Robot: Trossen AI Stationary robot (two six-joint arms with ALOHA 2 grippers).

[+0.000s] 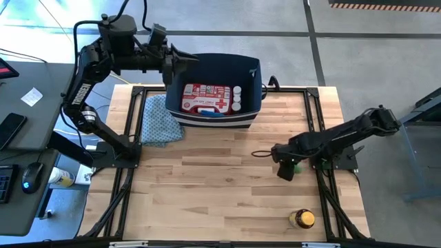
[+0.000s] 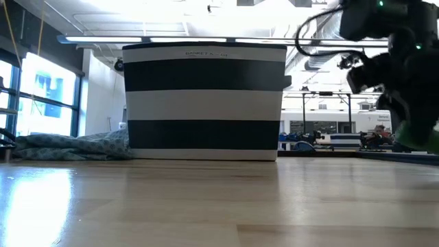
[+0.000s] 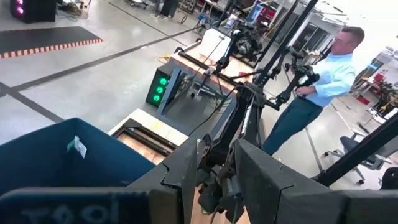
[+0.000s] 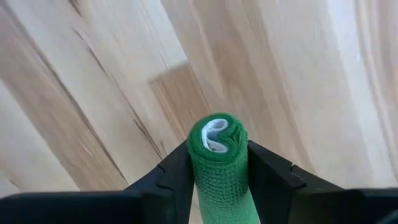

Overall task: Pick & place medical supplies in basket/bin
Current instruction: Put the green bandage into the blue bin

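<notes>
The right gripper [image 4: 217, 171] is clamped on a green roll [image 4: 217, 155], one finger pressing each of its sides, just above the bench [image 1: 227, 186]. The left gripper [image 1: 180, 62] hangs with fingers slightly apart at the rim of the navy bin [image 1: 253, 89]; inside lie a red first-aid kit [image 1: 204, 98] and white bottles [image 1: 236, 98]. A yellow-capped amber bottle [image 1: 302, 219] stands near the right gripper, on the side away from the bin.

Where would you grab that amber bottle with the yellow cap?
Probably round its body just under the cap, coming straight down. The amber bottle seems to stand upright and alone on the table, with free room on every side for the fingers to close across its round sides.
</notes>
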